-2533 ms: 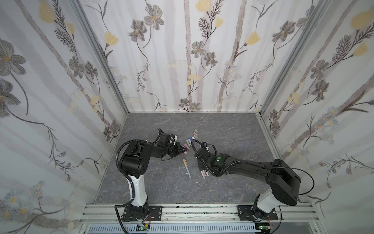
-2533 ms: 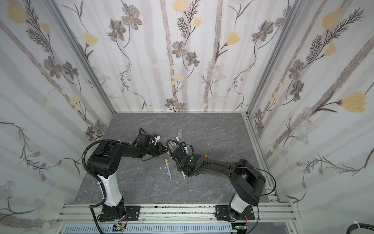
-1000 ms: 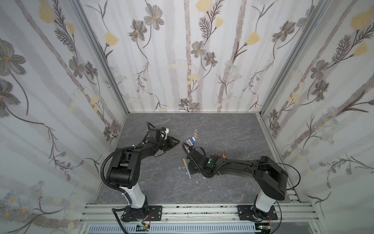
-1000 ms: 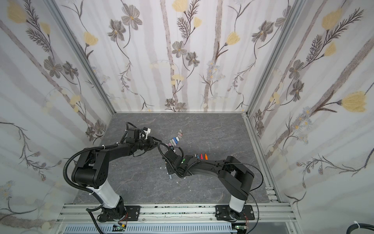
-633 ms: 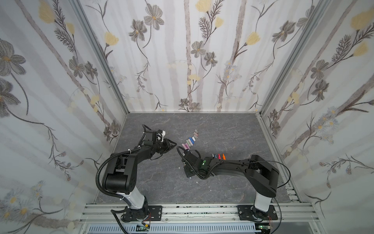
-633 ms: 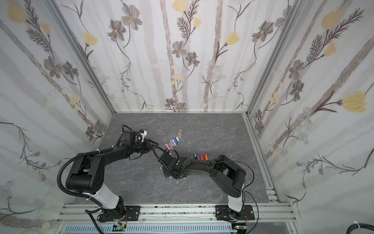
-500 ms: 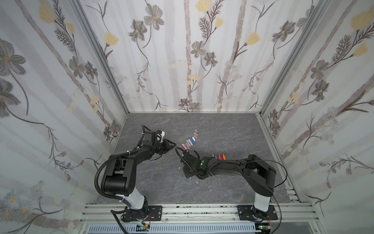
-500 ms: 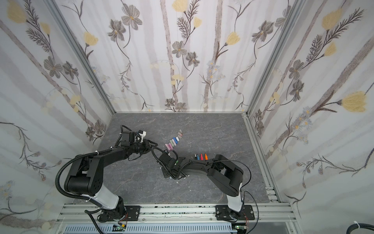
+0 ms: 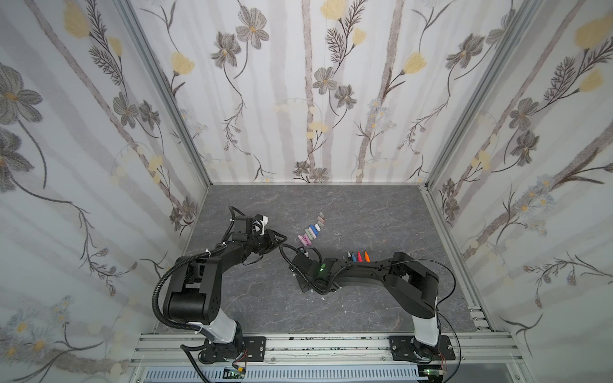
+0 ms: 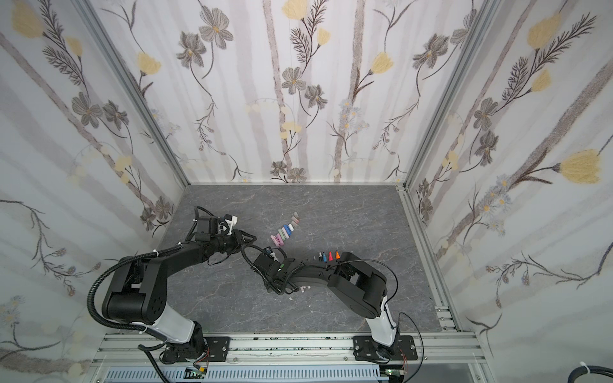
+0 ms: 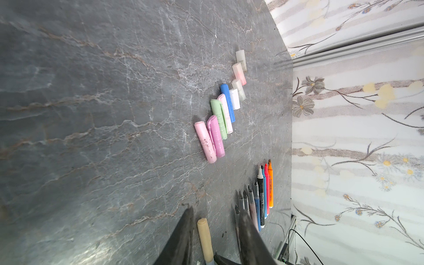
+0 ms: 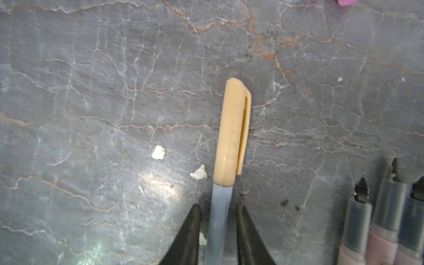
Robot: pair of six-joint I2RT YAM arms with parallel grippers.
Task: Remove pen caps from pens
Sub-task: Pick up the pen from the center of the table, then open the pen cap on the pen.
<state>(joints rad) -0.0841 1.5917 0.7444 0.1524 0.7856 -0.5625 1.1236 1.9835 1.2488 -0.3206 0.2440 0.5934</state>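
Note:
A pen with a tan cap point(image 12: 231, 130) and a pale blue-grey barrel point(image 12: 218, 218) lies flat on the table. My right gripper point(image 12: 218, 206) is open. Its fingers stand close on either side of the barrel just behind the cap, with a thin dark gap on each side. In the left wrist view the tan cap point(image 11: 204, 234) shows between the fingers of my left gripper point(image 11: 215, 211), which is open and touches nothing. In both top views the left gripper point(image 9: 282, 239) point(image 10: 252, 239) hovers left of the right wrist point(image 9: 315, 267), which hides the pen. Several loose pen caps point(image 9: 311, 230) point(image 11: 220, 114) lie in a slanted row.
Several uncapped pens point(image 9: 357, 256) point(image 11: 261, 197) point(image 12: 385, 218) lie side by side right of the tan-capped pen, tips toward the back wall. White specks point(image 12: 158, 152) dot the grey table point(image 9: 365, 212). Flowered walls close three sides, and a metal rail point(image 9: 331, 345) runs along the front.
My right arm has swung left and come down over the tan-capped pen, and its fingers now stand on either side of the barrel. The left gripper drew back from the cap row and has barely moved since.

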